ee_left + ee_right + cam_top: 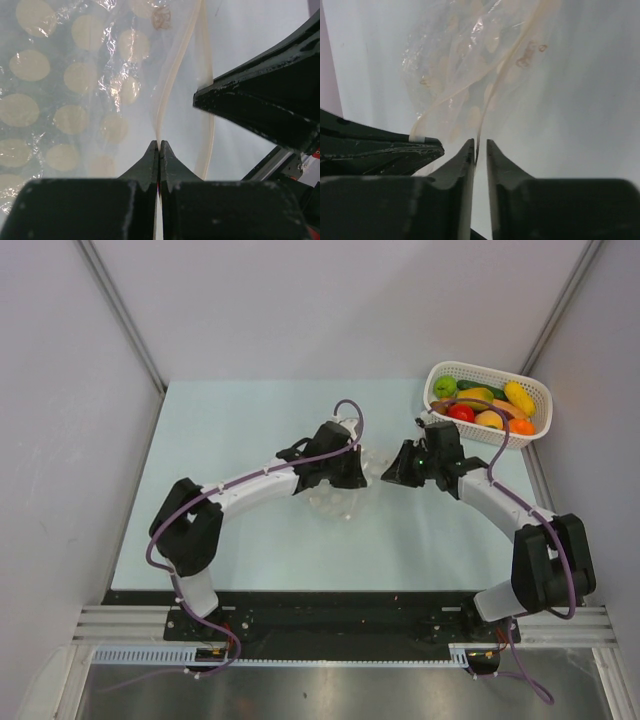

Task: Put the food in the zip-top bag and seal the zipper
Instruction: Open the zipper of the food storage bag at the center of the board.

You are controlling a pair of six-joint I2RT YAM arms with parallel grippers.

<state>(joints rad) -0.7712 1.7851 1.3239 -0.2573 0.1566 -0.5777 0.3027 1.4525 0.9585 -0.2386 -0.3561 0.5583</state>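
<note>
Pale-green table (200, 440): it carries the whole job. The bag lies at its middle and the basket at its far right corner, well apart.
White lattice basket (470, 366): judging by its heaped load, no piece has yet gone over to the bag.
Zip-top bag (338, 502): clear and dotted, it lies crumpled between the two wrists with its mouth towards the right arm. The step in hand looks like opening that mouth.
Left gripper (158, 150): clenched tight on a thin edge of the bag's mouth. Best to hold this lip low and steady as the anchor.
Right gripper (479, 147): a narrow gap shows between its jaws and the film edge runs into it. Whether it truly pinches cannot be told. It should bite only the opposite lip, not both layers, before pulling.
Food (485, 405): red, orange, yellow and green pieces, all in the basket.
Zipper (161, 115): the pale strip curves away from the left fingertips and looks parted in places. Draw the lips apart slowly and slightly upward, since floppy film may slip or drag the whole bag along.
</note>
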